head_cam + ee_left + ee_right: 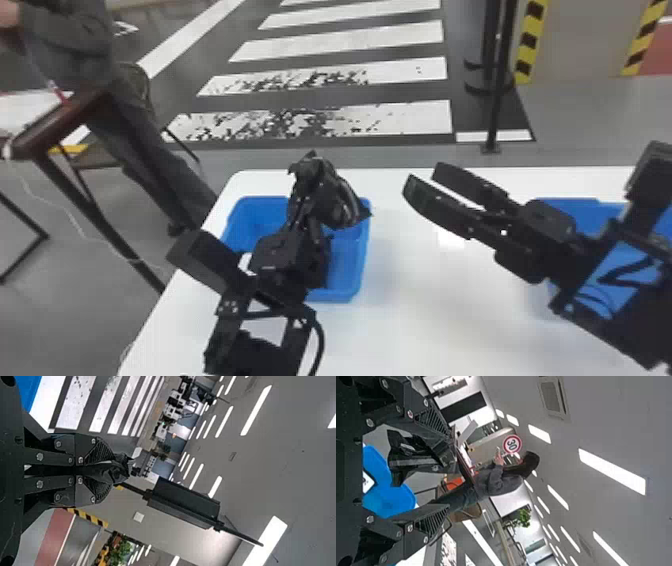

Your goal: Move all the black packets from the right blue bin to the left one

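Centre-left of head view, left bin (pixel 345 294) on bench (pixel 425 315). Above it, black packet (pixel 327 197) is gripped by L claw (pixel 104 471), the nearer one; packet juts past the fingertips, long axis seemingly slanted upper L to lower R, though folds blur this. Prob. only lowering & release needed; bin's R rim might be clipped. Centre-right, R claw (pixel 424 179) is held open, empty, apart from packet. R edge, right bin (pixel 575 202), contents hidden behind R arm

Left bin (pixel 345 296) and right bin (pixel 582 206) stand on table (pixel 425 310).
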Controlling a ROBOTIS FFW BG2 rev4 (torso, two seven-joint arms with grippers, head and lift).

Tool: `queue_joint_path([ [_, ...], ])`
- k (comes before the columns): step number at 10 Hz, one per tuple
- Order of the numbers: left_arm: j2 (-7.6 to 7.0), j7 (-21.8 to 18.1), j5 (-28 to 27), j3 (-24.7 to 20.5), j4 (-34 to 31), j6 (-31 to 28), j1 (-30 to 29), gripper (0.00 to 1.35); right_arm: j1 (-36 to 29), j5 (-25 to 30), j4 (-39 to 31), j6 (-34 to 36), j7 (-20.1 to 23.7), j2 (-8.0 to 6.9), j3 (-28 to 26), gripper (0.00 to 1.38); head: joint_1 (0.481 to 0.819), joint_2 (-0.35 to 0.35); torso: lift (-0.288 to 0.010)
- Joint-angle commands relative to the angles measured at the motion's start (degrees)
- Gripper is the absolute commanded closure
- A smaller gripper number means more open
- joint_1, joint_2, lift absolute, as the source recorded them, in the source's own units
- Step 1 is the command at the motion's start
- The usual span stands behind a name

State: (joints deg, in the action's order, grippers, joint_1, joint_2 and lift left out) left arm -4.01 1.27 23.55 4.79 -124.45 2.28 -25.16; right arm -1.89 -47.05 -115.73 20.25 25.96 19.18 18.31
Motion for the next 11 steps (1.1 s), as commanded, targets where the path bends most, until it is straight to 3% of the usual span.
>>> queue_joint_path([
  [1, 0.23, 1.37, -6.53, -0.79, 5.14, 4.61, 2.38, 1.21, -2.33, 1.47, -0.91, -0.14, -0.03, -0.37, -3.68, 0.08, 0.662, 0.254, -0.140],
  [4, 1.29, 4.97, -24.01, -5.02, 20.04, 9.53, 9.41, 1.21, -4.44, 2.38, -2.18, -0.14, -0.03, -0.64, -7.00, 0.08, 0.664, 0.240, -0.140],
  [6, 1.73, 9.28, -34.29, -7.53, 31.29, 18.11, 14.34, 1.21, -4.72, 2.38, -2.46, -0.28, -0.03, -0.64, -7.34, 0.08, 0.670, 0.256, -0.140],
  [7, 1.64, 10.33, -32.24, -7.42, 32.84, 19.10, 14.19, 0.99, -5.00, 3.07, -2.60, -0.28, -0.03, -0.55, -7.80, 0.08, 0.669, 0.267, -0.140],
  [8, 1.46, 8.84, -27.32, -6.73, 32.84, 20.36, 13.07, 0.42, -5.56, 4.66, -3.59, 0.00, -0.03, -0.64, -9.40, 0.08, 0.672, 0.273, -0.140],
  [9, 1.55, 6.91, -22.64, -6.27, 32.84, 25.57, 11.24, 0.02, -6.13, 6.72, -4.71, 1.83, -0.03, -0.99, -11.57, 0.08, 0.678, 0.265, -0.140],
  [11, 1.64, 5.85, -13.27, -2.73, 29.60, 38.78, 5.76, 0.19, -7.39, 13.46, -8.65, 5.62, -1.17, -1.52, -16.48, 0.08, 0.687, 0.240, -0.140],
])
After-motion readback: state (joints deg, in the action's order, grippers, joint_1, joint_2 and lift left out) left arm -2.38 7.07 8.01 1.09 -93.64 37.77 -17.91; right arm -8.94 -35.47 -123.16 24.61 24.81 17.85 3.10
